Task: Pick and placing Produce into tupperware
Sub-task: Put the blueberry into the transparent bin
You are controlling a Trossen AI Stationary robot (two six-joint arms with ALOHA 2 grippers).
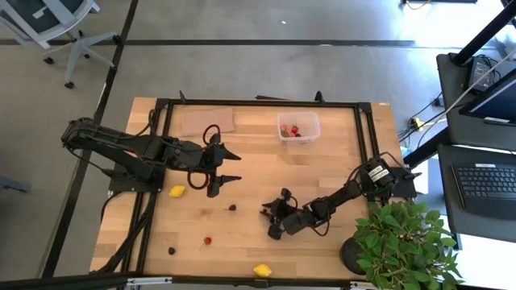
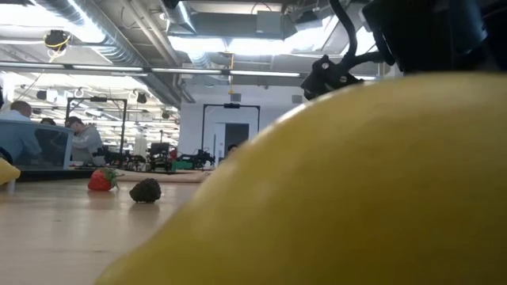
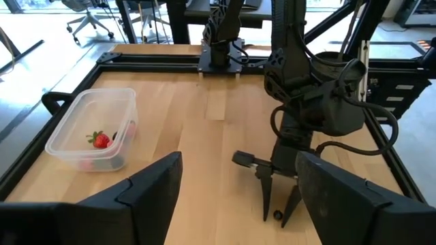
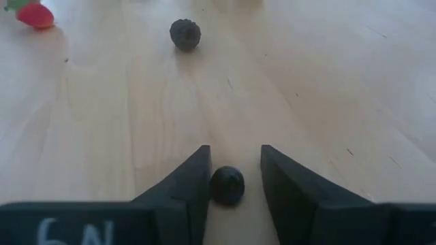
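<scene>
A small dark berry (image 4: 227, 185) of the produce lies on the wooden table between the fingers of my right gripper (image 4: 235, 178), which is low at the table's near middle (image 1: 274, 223) and still open. My left gripper (image 1: 228, 167) hangs open above the table's left half, holding nothing. The clear tupperware (image 1: 298, 127) stands at the far middle with red strawberries (image 3: 101, 140) inside. Loose on the table are two lemons (image 1: 176, 191) (image 1: 262, 270), a strawberry (image 1: 207, 240) and two more dark berries (image 1: 232, 207) (image 1: 171, 250). My right gripper has the dark berry against the inner side of one finger (image 4: 197, 180). The other finger (image 4: 276, 178) stands a small gap away from it. The fingers slant down toward the table and straddle the berry's sides (image 4: 216, 185). The berry rests on the table.
A flat brown sheet (image 1: 206, 121) lies at the far left of the table. A potted green plant (image 1: 399, 242) stands at the near right corner. A black frame (image 1: 258, 103) runs around the table. In the low view a lemon (image 2: 333, 198) fills most of the picture.
</scene>
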